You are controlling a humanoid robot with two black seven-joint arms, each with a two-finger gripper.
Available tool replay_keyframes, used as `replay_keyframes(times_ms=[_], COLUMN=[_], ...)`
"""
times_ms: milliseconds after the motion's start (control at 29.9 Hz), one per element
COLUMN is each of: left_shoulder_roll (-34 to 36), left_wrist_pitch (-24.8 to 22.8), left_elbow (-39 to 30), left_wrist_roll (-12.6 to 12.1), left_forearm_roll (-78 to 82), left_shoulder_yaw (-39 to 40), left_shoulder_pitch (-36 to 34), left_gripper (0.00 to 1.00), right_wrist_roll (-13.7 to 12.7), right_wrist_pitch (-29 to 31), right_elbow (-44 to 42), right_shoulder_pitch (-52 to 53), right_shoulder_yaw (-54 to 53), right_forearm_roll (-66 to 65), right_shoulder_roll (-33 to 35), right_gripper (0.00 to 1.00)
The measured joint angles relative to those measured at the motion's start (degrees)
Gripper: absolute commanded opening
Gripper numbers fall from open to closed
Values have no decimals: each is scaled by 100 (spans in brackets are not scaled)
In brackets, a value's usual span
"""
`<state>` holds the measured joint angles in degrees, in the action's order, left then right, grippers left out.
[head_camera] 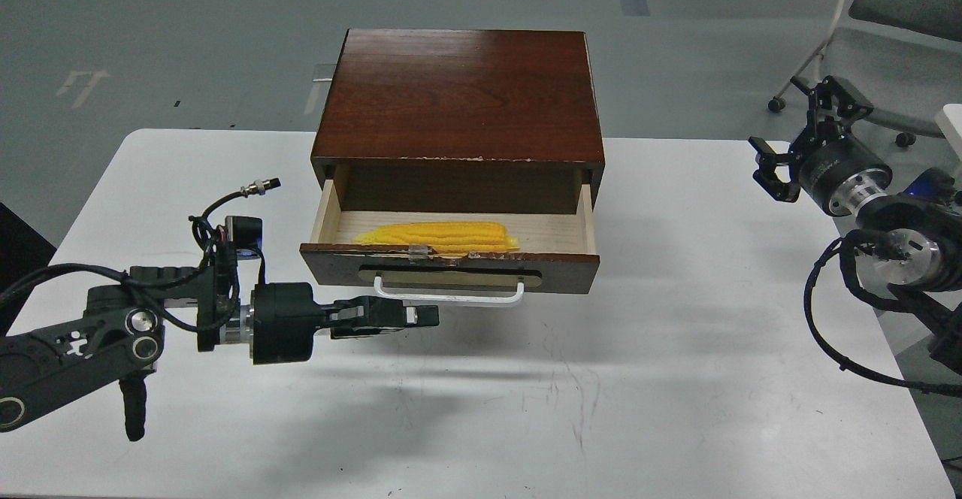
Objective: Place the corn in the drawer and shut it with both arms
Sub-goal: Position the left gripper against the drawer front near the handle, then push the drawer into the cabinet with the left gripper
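A white table [676, 379] fills the lower two-thirds of the frame, carrying a dark brown wooden cabinet [458, 93] at upper centre. Its drawer [451, 267] stands pulled out toward the camera, pale wood showing inside, the top edge of its front chipped. A white bar handle [449, 294] on a beige oval plate crosses the drawer front.

The left arm [83, 337] reaches in from the lower left edge, trailing loose black cables. Its left gripper [421, 316] points rightward at centre frame, just below the left end of the handle, fingers lying close together with nothing between them; whether it touches the handle cannot be told.

The right arm [902, 236] enters from the right edge, well apart from the drawer. Its right gripper [797, 138] sits at upper right over the table's far corner, fingers spread apart and empty.

The corn [437, 236], bright yellow, lies lengthwise inside the open drawer, close behind its front panel, pointed tip toward the left.

A grey floor and a wheeled chair [894, 3] occupy the upper right background.
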<state>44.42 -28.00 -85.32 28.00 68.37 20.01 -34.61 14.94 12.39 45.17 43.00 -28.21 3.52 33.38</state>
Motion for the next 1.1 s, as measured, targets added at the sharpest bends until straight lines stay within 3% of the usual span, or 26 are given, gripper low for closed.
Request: replay_keyframes(times_ms=[1102], left_shoulder_roll=[-309], left_wrist_pitch=[-2], left_elbow=[629], left_wrist_roll=[2], left_forearm_roll=[-9], left_shoulder_yaw=[10], left_shoulder_pitch=[-123], left_gripper=[9], right_wrist_roll=[0], right_wrist_pitch=[1], right_elbow=[-19], right_shoulder_pitch=[-59], right_shoulder_yaw=[0], right_forearm_roll=[-1], right_shoulder_roll=[1], right_gripper=[95])
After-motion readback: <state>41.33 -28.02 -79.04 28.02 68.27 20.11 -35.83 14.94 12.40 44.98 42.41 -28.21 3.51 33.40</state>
